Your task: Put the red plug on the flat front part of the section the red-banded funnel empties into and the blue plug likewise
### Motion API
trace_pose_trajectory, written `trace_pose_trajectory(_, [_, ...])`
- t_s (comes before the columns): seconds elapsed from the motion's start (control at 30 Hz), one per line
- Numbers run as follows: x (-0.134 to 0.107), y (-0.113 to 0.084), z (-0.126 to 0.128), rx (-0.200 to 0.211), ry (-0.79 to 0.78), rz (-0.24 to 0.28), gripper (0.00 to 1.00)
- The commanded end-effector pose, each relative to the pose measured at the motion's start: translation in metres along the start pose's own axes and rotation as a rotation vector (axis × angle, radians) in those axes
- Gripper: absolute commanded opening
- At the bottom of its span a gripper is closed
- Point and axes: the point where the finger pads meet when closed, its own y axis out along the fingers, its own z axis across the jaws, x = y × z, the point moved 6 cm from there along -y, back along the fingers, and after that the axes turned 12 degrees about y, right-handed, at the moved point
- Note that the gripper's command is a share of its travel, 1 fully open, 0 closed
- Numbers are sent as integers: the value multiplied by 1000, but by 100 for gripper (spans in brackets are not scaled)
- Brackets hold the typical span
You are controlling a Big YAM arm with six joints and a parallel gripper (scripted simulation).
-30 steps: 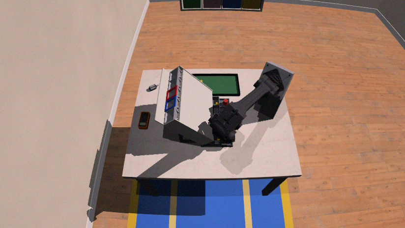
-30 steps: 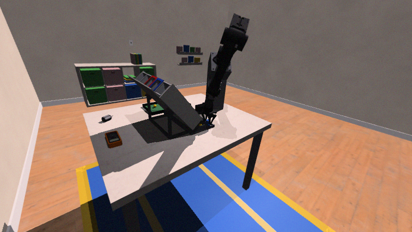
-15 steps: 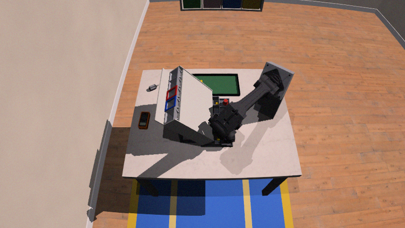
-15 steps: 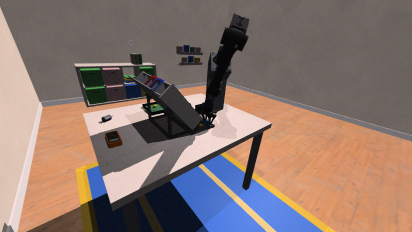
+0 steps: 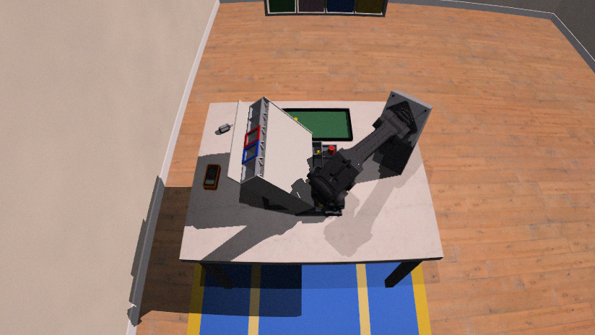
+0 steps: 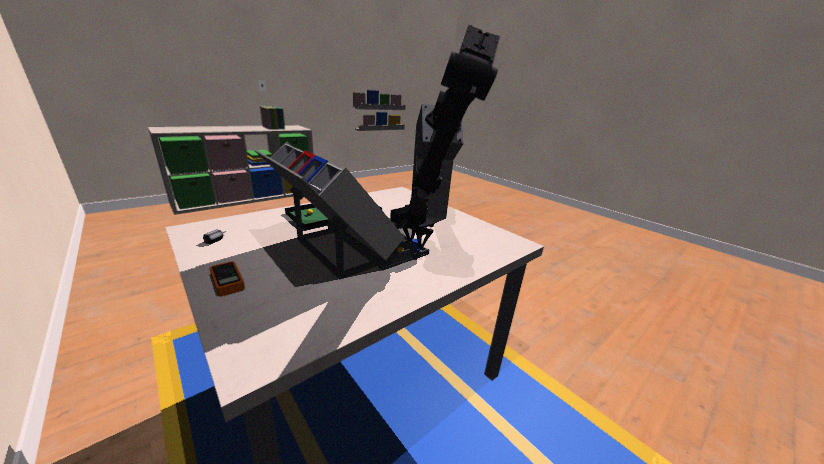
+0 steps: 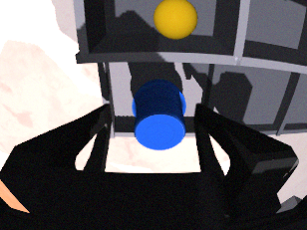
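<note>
In the wrist view the blue plug (image 7: 158, 119) stands upright on the flat front part of a section at the foot of the sloped cover (image 5: 287, 145). A yellow marble (image 7: 174, 17) lies in the walled part of that section, just behind the plug. My gripper (image 7: 153, 112) is open, with a finger on each side of the plug and a gap at both. The red plug (image 5: 331, 149) stands farther along the row of sections, next to another yellow marble (image 5: 318, 151). The red-banded funnel (image 5: 251, 135) and blue-banded funnel (image 5: 250, 151) sit side by side at the top.
A green marble tray (image 5: 322, 123) lies behind the sections and holds a yellow marble (image 6: 309, 212). An orange meter (image 5: 211, 176) and a small grey motor (image 5: 224, 128) lie on the far side of the funnel rack. The arm's base (image 5: 406, 120) stands at the table's right.
</note>
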Motion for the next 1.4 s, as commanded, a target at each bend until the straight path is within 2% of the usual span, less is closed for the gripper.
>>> trace_pose_trajectory(0.0, [-6, -16, -13, -27, 8, 9, 59])
trace_pose_trajectory(0.57, [-5, -33, -13, -27, 7, 8, 59])
trace_pose_trajectory(1.2, [-6, -37, -15, -32, 11, 11, 59])
trace_pose_trajectory(1.37, [-5, -45, -12, -26, 5, 8, 59])
